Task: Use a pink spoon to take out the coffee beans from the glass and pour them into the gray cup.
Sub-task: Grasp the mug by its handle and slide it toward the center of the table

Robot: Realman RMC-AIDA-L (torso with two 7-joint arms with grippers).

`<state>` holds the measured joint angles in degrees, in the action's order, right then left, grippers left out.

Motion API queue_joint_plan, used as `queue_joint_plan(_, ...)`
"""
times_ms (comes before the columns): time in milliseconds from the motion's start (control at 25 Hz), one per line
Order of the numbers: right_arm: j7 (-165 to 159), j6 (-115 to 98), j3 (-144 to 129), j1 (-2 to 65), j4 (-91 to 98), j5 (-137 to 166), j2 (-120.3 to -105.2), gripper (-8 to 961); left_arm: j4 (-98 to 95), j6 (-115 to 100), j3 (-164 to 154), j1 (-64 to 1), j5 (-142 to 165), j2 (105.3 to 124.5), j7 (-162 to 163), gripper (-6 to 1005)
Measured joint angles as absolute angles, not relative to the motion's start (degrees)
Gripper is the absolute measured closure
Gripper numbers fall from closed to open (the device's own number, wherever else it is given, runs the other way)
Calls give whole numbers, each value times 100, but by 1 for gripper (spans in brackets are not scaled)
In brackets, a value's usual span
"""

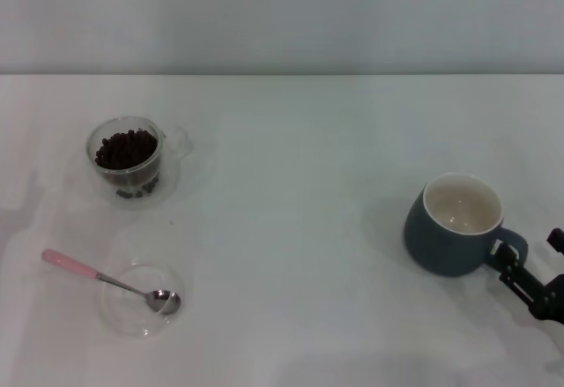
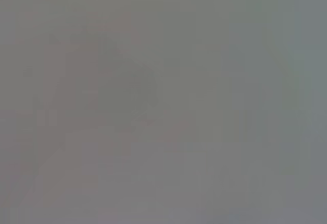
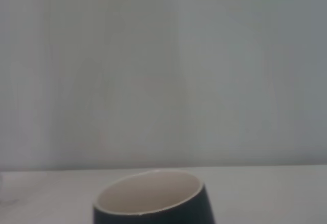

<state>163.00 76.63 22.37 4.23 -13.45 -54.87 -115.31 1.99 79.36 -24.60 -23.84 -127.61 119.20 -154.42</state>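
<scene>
The glass (image 1: 169,160) stands at the far left of the table, filled with dark coffee beans (image 1: 126,149). The pink spoon (image 1: 95,273) lies near the front left, its silver bowl resting in a shallow clear glass dish (image 1: 129,314) and its pink handle pointing left over the rim. The gray cup (image 1: 445,241) stands upright at the right, cream inside and empty, its handle toward the right edge. It also shows in the right wrist view (image 3: 153,206). My right gripper (image 1: 532,262) is just beside the cup's handle, fingers apart, holding nothing. My left gripper is out of view.
The white table (image 1: 300,228) runs back to a pale wall. The left wrist view shows only a plain grey blur.
</scene>
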Motion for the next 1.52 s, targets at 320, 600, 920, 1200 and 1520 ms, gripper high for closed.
queue_joint_plan(320, 16300, 7379, 2324, 593, -1344, -5608, -11531, 96, 119, 7947, -2460, -2387, -12765, 11916, -15442, 108)
queue_joint_plan(600, 16302, 7215, 2479, 693, -1365, -5608, -11531, 98, 50, 7951, -2460, -2391, -12781, 11909, -15442, 107)
queue_joint_plan(920, 16306, 7015, 2768, 897, -1324, -5607, -11525, 100, -28, 7955, -2461, -2352, -12781, 11916, -15442, 107)
queue_joint_plan(1200, 16335, 6830, 2814, 1063, -1246, -5608, -11514, 101, -28, 7956, -2452, -2282, -12779, 11918, -15431, 107)
queue_joint_plan(1520, 16355, 6541, 2821, 1189, -1195, -5607, -11514, 103, 15, 7979, -2452, -2240, -12778, 11935, -15420, 108)
